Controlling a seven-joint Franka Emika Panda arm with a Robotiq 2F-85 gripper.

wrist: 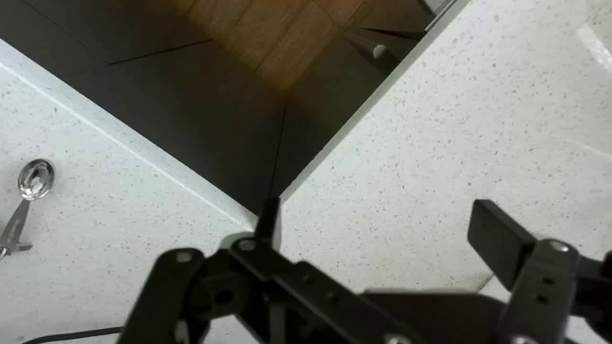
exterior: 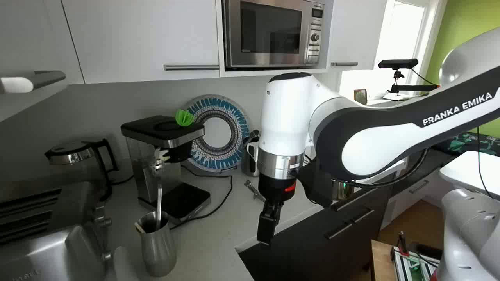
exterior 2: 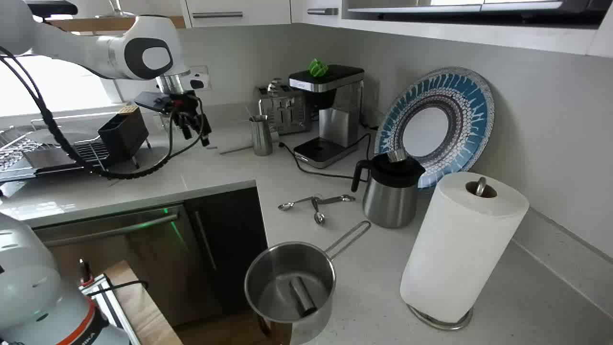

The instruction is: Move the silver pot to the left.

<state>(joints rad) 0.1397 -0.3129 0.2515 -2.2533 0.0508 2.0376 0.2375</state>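
The silver pot (exterior 2: 274,283) stands upright on the counter near its front edge in an exterior view. Its loop handle points back toward the carafe, and a small metal cylinder (exterior 2: 302,296) lies inside. A shiny piece of it seems to show behind the arm in an exterior view (exterior: 343,190), mostly hidden. The pot is out of the wrist view. My gripper (exterior: 267,230) hangs above the counter's inner corner, well away from the pot; it also shows in an exterior view (exterior 2: 194,132). In the wrist view the fingers (wrist: 377,229) are spread wide with nothing between them.
A paper towel roll (exterior 2: 462,249) and a steel carafe (exterior 2: 390,196) stand near the pot. Measuring spoons (exterior 2: 316,203) lie behind it. A coffee machine (exterior 2: 330,115), a steel jug (exterior 2: 261,136), a toaster (exterior 2: 287,110) and a dish rack (exterior 2: 91,148) stand further off.
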